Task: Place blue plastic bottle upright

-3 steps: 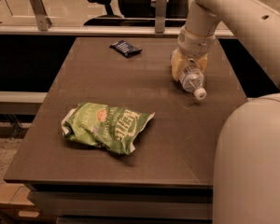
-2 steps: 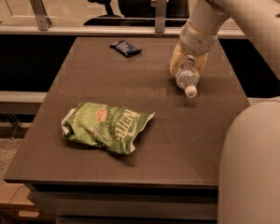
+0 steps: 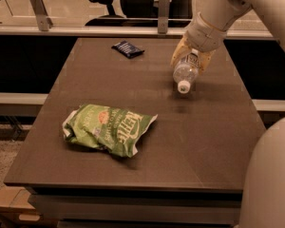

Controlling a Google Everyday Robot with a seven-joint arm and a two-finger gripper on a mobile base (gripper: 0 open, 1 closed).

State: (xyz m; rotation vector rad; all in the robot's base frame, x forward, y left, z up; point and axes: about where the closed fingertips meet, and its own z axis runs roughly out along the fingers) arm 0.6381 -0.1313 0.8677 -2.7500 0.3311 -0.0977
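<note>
The blue plastic bottle [image 3: 186, 72] is a small clear bottle with a white cap and a white-and-blue label. My gripper [image 3: 192, 56] is shut on its body at the table's far right and holds it lifted above the table. The bottle is tilted, with its cap pointing toward the camera. Its shadow lies on the table below it. The bottle's base is hidden behind the yellowish fingers [image 3: 180, 50].
A crumpled green chip bag [image 3: 107, 128] lies at the front left of the brown table [image 3: 199, 146]. A small flat dark blue snack packet [image 3: 127, 48] lies at the far middle. My white arm body [image 3: 270, 179] fills the lower right corner. A rail and chair stand behind.
The gripper has lifted the bottle off the table and moved it slightly left; its cap, which lay pointing right and forward on the surface, now points toward the camera in the air.
</note>
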